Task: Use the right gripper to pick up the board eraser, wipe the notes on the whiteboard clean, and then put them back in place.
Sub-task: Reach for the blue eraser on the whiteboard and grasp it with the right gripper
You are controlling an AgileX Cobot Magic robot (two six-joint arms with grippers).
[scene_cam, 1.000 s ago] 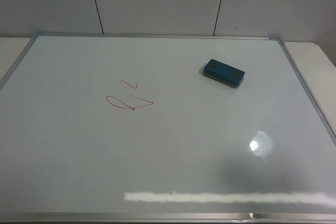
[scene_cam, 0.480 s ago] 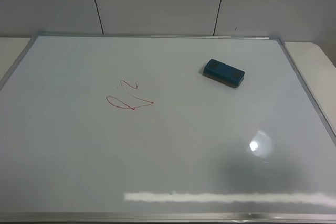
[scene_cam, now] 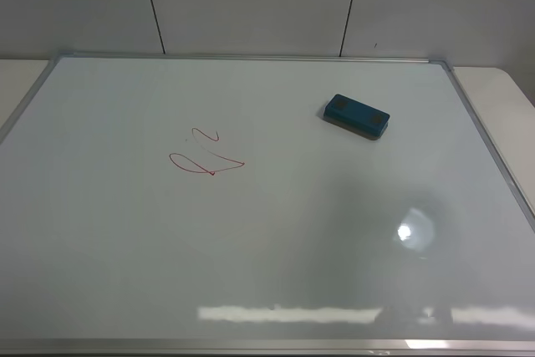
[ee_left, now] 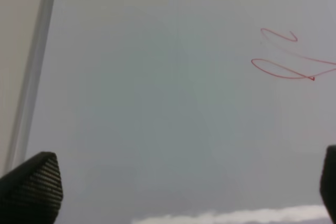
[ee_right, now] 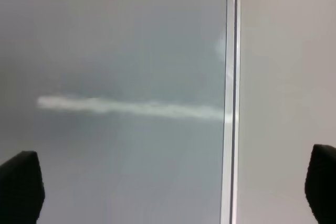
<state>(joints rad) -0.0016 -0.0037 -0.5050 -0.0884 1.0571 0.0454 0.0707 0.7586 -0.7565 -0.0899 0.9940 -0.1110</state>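
board eraser (scene_cam: 357,114) well apart from right end effector (ee_right: 170,184), jaws wide

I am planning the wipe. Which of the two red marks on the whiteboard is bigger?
The lower looped squiggle in the high view; it spreads much wider than the small curl above it.

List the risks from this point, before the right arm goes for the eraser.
1. The teal-blue rectangular board eraser lies skewed on the glossy white whiteboard. The open right end effector, near the silver frame, may close off-square and push it sliding.
2. The thin red marker scribble sits well left of the eraser, so a short wipe may miss its small upper curl.
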